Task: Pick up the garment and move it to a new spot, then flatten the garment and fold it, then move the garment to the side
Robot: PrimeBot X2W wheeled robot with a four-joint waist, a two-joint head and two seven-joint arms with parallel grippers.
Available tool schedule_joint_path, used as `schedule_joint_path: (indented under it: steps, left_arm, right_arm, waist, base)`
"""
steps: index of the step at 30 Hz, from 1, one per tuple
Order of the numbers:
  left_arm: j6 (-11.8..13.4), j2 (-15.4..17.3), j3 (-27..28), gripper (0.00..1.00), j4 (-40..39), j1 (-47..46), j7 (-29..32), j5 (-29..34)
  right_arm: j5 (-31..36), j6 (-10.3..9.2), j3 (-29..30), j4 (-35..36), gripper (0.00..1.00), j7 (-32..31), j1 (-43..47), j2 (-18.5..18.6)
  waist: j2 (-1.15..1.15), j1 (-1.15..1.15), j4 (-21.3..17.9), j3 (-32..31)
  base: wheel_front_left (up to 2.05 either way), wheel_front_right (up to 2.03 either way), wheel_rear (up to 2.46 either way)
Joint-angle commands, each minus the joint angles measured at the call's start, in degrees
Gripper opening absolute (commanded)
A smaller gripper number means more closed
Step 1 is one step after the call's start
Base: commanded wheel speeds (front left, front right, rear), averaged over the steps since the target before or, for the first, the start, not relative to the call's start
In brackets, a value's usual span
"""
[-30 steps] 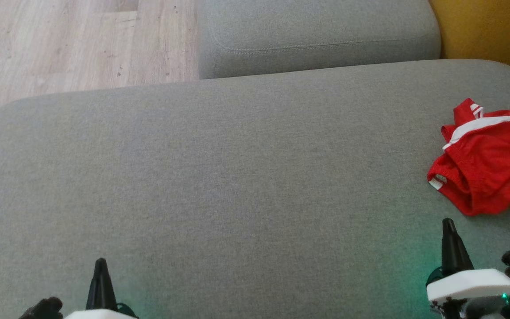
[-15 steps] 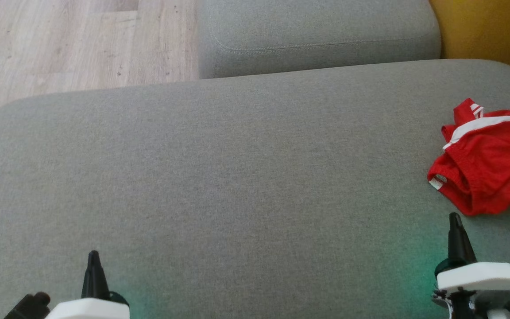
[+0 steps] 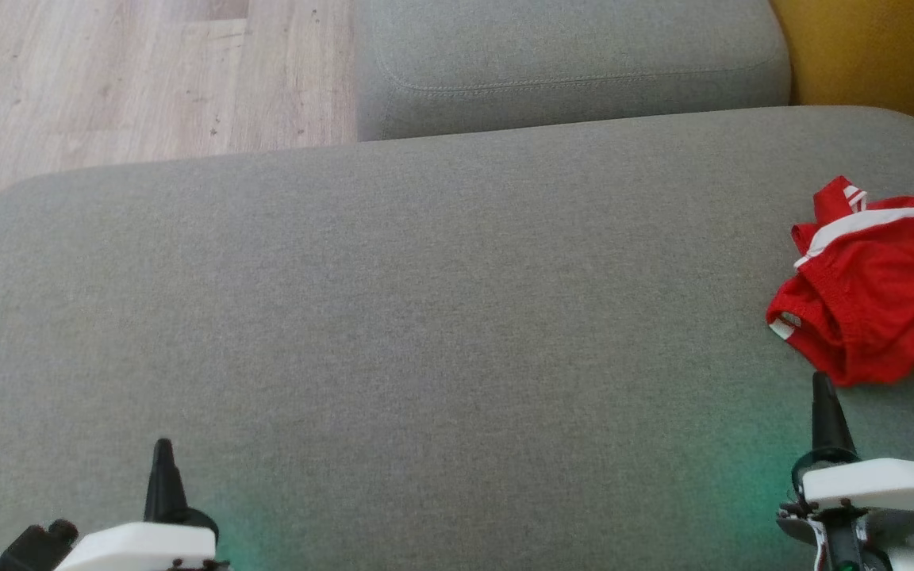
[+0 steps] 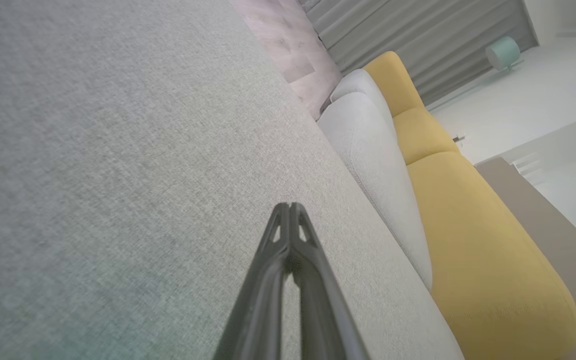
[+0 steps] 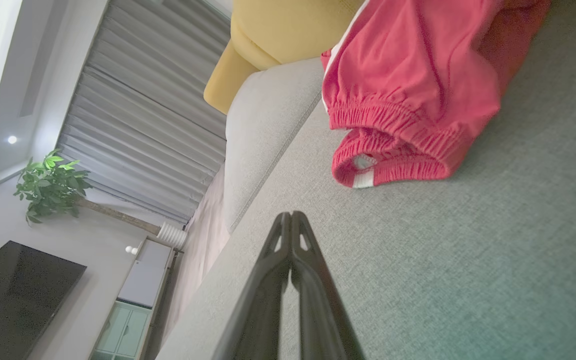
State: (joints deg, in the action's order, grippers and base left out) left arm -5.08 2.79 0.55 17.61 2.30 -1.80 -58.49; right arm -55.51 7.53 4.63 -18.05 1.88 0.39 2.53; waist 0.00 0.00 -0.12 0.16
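Red garment (image 3: 877, 293): lumpy, on sofa (image 3: 425, 317), right edge | right pincer (image 3: 821, 382): closed, empty, tip just beside it, being the nearer arm | left pincer (image 3: 162, 448): closed, empty

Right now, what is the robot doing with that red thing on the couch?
Nothing is held yet. The crumpled red garment lies untouched on the right side of the grey couch cushion. The right gripper is shut and empty, pointing at the garment from just short of its near edge. The left gripper, also shut and empty, is far off over bare cushion. The pickup hasn't begun.
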Motion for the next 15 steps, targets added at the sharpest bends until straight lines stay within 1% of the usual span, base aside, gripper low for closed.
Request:
schedule_joint_path:
  steps: [1,15]
  left_arm:
    - [-0.32,0.1,2.01,0.0,-2.03,-3.12,0.42,-1.85]
    - [-0.93,0.1,3.18,0.0,-2.47,-4.7,2.73,-11.18]
  right_arm:
    - [-2.14,-0.03,-0.3,2.21,0.0,-0.53,-3.05,0.22]
    - [-12.26,-0.03,0.35,2.74,0.0,-2.83,-4.08,0.26]
  waist:
    - [0.0,0.0,0.01,0.0]
    - [0.0,0.0,0.04,0.0]
  base:
    - [0.0,0.0,0.0]
    - [0.0,0.0,0.0]
